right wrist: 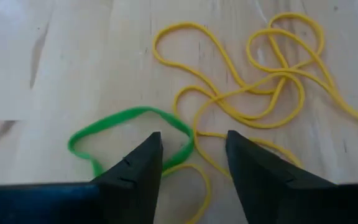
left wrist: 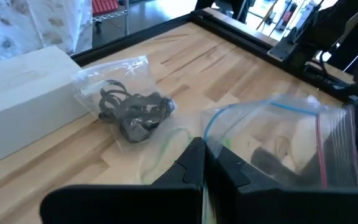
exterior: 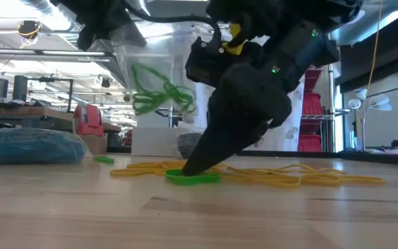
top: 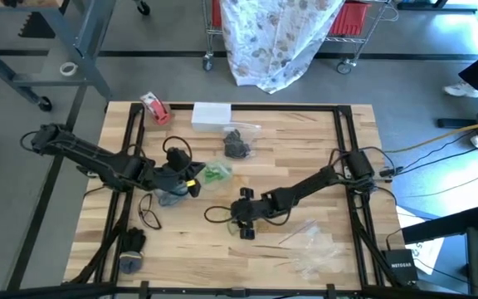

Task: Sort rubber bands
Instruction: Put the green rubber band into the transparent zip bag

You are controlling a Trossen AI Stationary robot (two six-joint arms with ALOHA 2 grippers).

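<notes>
Left gripper [left wrist: 204, 180] fingers pressed together, pinching the clear zip bag [left wrist: 278, 143]. Beyond it, a bag of black rubber bands [left wrist: 132, 112] lies touching the white box [left wrist: 23, 93].

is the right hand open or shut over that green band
Open. The right hand has its fingers apart with a clear gap, tips straddling one side of the green rubber band, lying flat on the wooden table.

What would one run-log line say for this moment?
right gripper: open, tips down at green rubber band beside yellow rubber bands | left gripper: shut on clear bag
</notes>
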